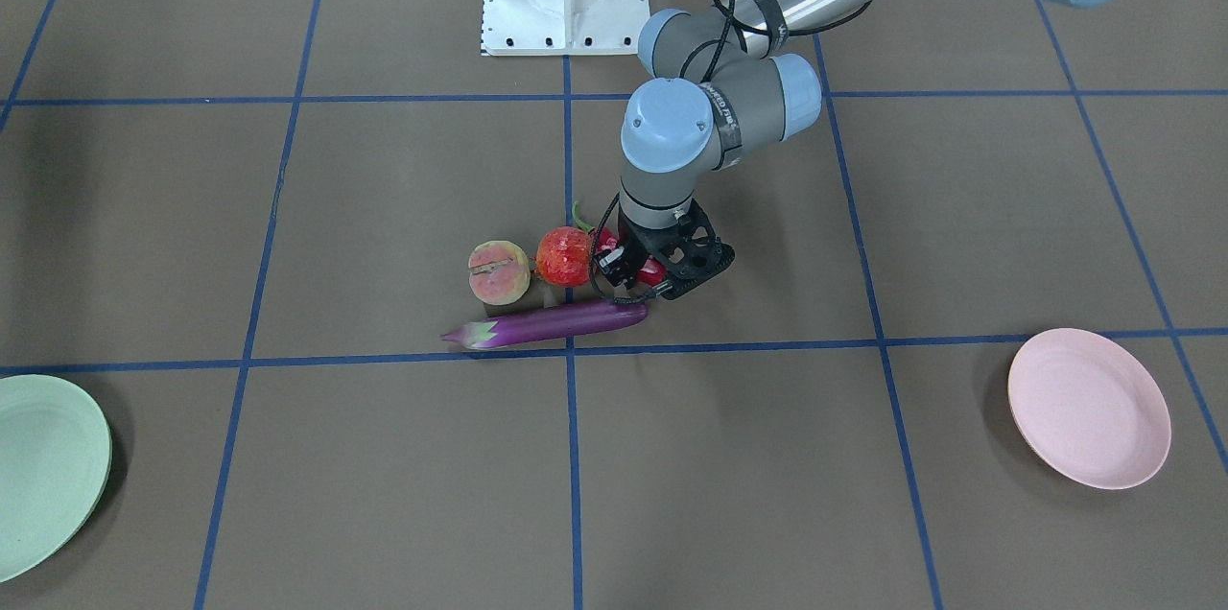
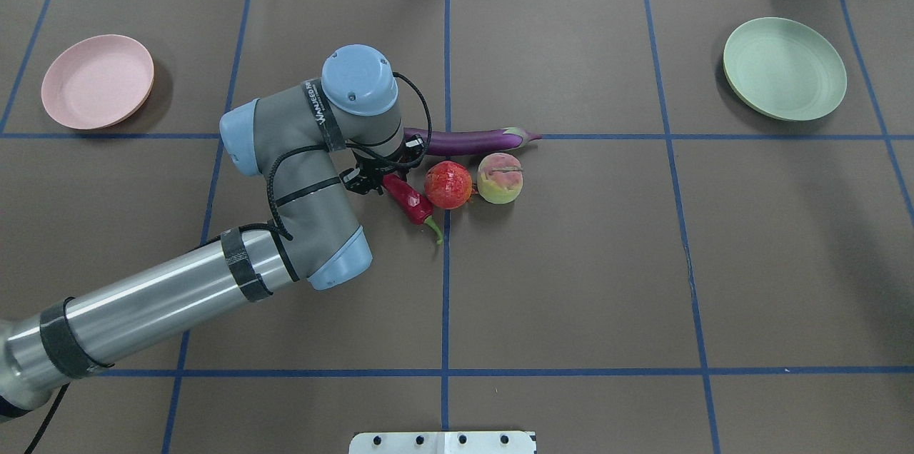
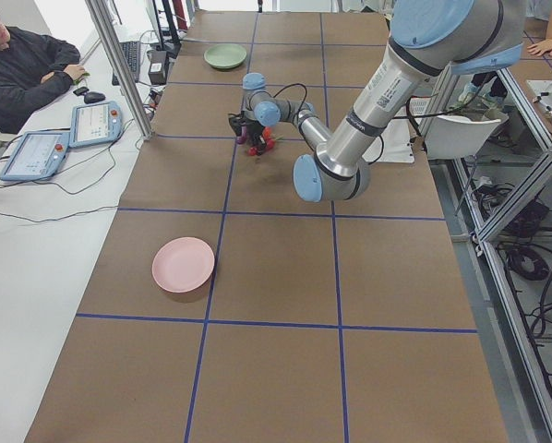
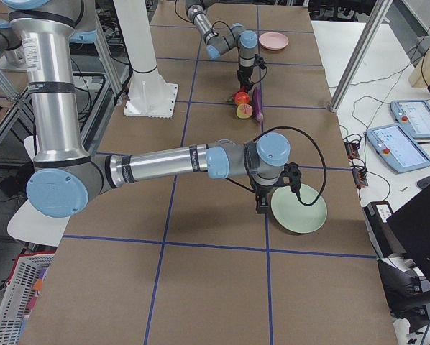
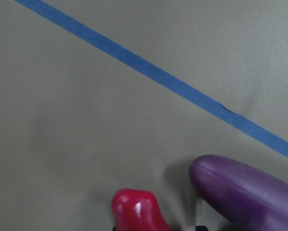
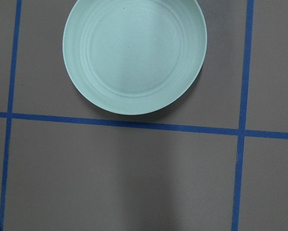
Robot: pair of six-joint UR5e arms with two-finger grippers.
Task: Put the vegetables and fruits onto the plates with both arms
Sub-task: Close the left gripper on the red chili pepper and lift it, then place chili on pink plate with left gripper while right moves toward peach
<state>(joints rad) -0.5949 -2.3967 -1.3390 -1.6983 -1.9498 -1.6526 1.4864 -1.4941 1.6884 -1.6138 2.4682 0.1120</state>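
Four pieces are bunched mid-surface (image 2: 571, 283), none plated. The left hand (image 1: 645, 272) is parked over the chili pepper (image 2: 408, 200); whether it's clamped can't be told, but the right hand (image 4: 261, 204) beside the green plate (image 6: 134, 53) is open and empty. The eggplant (image 1: 556, 322) tip, just beside, could get pinched or knocked.
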